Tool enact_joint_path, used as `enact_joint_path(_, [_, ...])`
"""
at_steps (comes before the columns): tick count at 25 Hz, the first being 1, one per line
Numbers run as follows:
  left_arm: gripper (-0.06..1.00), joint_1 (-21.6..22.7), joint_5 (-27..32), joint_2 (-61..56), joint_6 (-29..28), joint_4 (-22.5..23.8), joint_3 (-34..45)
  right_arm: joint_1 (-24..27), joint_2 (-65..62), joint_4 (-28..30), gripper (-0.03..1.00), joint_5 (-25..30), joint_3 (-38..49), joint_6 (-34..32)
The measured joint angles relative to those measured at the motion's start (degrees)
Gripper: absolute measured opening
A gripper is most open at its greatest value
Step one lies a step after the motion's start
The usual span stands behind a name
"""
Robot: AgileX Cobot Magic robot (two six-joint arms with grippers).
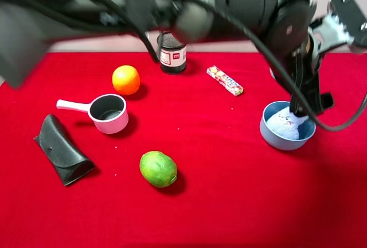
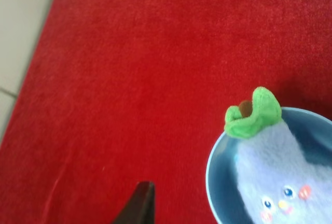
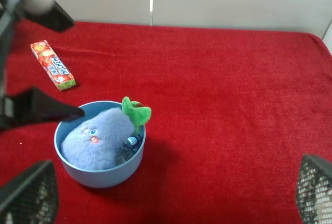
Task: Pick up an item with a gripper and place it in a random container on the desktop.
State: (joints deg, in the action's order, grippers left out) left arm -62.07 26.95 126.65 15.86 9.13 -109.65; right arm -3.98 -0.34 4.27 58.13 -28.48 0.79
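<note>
- Plush toy (image 1: 285,123) lies in the blue bowl (image 1: 270,135) near the desk's right edge in the high view; I see the left gripper (image 1: 304,107) just above it, and lifting carelessly could snag the fuzz.
- Left wrist: one jaw tip shows, clear of the toy (image 2: 282,175), apparently released.
- Right wrist: right gripper (image 3: 166,195) spread wide, empty; green bow (image 3: 136,113) overhangs the bowl (image 3: 101,175) rim and could catch.
</note>
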Motion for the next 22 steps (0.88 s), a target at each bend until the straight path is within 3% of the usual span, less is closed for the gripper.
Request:
enact_joint_path(11, [0.99,-0.58,16.81,-10.22,-6.82,0.86,0.00,0.00,0.00,0.00,0.69,0.00,0.00,0.00])
enact_joint_path(22, [0.99,-0.64,18.62,-23.51,-14.57,4.35,13.38,0.00,0.00,0.00,0.69,0.00,0.00,0.00])
